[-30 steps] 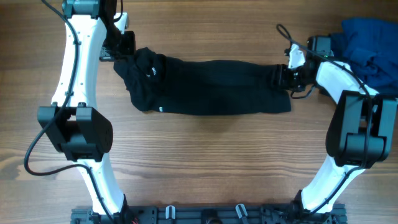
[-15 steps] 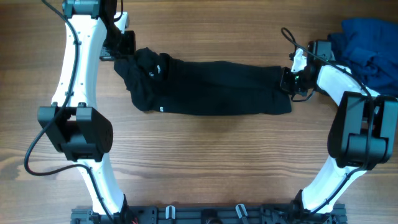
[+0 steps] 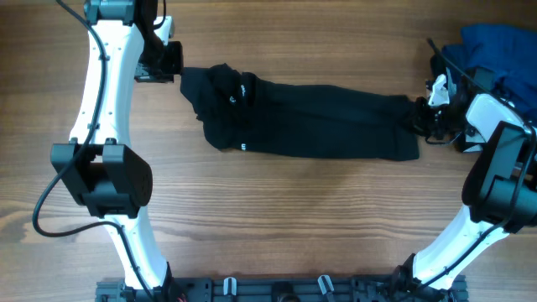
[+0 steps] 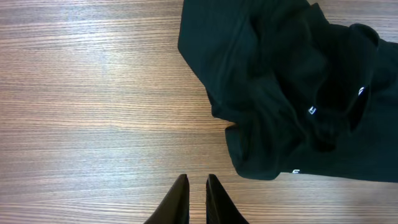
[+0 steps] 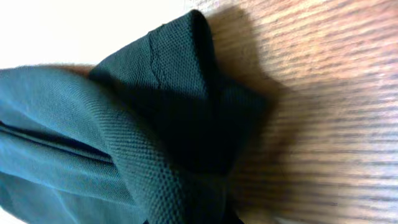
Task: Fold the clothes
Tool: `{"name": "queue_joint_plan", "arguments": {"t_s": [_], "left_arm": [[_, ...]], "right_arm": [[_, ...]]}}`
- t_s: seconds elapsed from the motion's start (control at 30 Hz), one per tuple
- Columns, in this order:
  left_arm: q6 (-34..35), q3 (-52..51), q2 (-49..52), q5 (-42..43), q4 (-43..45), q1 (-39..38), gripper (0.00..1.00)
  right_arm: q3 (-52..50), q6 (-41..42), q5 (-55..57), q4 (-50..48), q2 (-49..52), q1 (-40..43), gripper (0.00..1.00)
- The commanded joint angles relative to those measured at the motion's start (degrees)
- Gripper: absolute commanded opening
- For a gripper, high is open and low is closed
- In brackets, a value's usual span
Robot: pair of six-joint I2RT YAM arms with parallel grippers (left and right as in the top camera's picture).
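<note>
The clothes (image 3: 310, 126), one long black garment with small white marks, lie stretched across the middle of the table. My right gripper (image 3: 423, 118) is shut on their right end, low over the wood. In the right wrist view, bunched dark knit fabric (image 5: 155, 124) covers much of the frame and hides the fingers. My left gripper (image 3: 178, 67) hovers at the far left, just off the garment's left corner. In the left wrist view that gripper (image 4: 196, 180) is shut with nothing in it, and the clothes (image 4: 292, 93) lie apart from it over bare wood.
A heap of blue garments (image 3: 495, 54) sits at the back right corner, just behind my right arm. Both arm bases stand at the front of the table, left (image 3: 105, 180) and right (image 3: 495, 189).
My right gripper has shut on the garment's right end and moved right, dragging the whole garment that way. Its left end has slid away from my left gripper, which stayed put.
</note>
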State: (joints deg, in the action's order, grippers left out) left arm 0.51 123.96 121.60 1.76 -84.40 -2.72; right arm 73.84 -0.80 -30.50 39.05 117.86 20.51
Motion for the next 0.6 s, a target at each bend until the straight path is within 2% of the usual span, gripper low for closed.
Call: {"name": "queue_joint_plan", "arguments": {"t_s": [0.0,0.2,0.43,0.57], "left_arm": [[0.0,0.0,-0.1,-0.3,0.2,0.1,0.11],[0.0,0.0,-0.1,-0.3,0.2,0.1,0.11],[0.0,0.0,-0.1,-0.3,1.0,0.1,0.11],[0.0,0.0,-0.1,-0.3,1.3,0.1,0.1]], "right_arm": [[4.0,-5.2,-4.5,4.9,1.5,-1.4,0.04],[6.0,-4.8,-11.6,8.7,-2.9,-4.4,0.04],[6.0,0.5,-10.3,9.2,-8.9,-10.3,0.04],[6.0,7.0,-5.0,7.6,-9.9,-15.2,0.04]]}}
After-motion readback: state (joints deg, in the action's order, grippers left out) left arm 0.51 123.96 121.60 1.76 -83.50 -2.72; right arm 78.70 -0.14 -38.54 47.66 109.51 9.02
